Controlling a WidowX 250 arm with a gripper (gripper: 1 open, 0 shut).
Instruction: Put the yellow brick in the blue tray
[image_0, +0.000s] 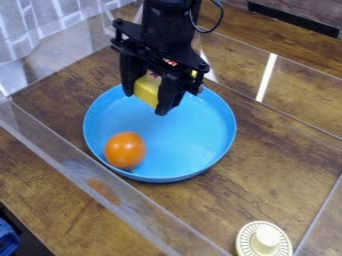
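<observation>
My gripper (150, 92) points straight down over the back left part of the blue tray (194, 130). It is shut on the yellow brick (146, 90), which shows between the two black fingers (170, 97). The brick hangs just above the tray's floor, near the rim; I cannot tell whether it touches. The tray is a wide, shallow, light-blue round dish in the middle of the wooden table.
An orange (124, 149) lies inside the tray at its front left. A cream ridged disc (265, 241) sits at the table's front right edge. A clear plastic wall (74, 160) runs along the table's left and front sides.
</observation>
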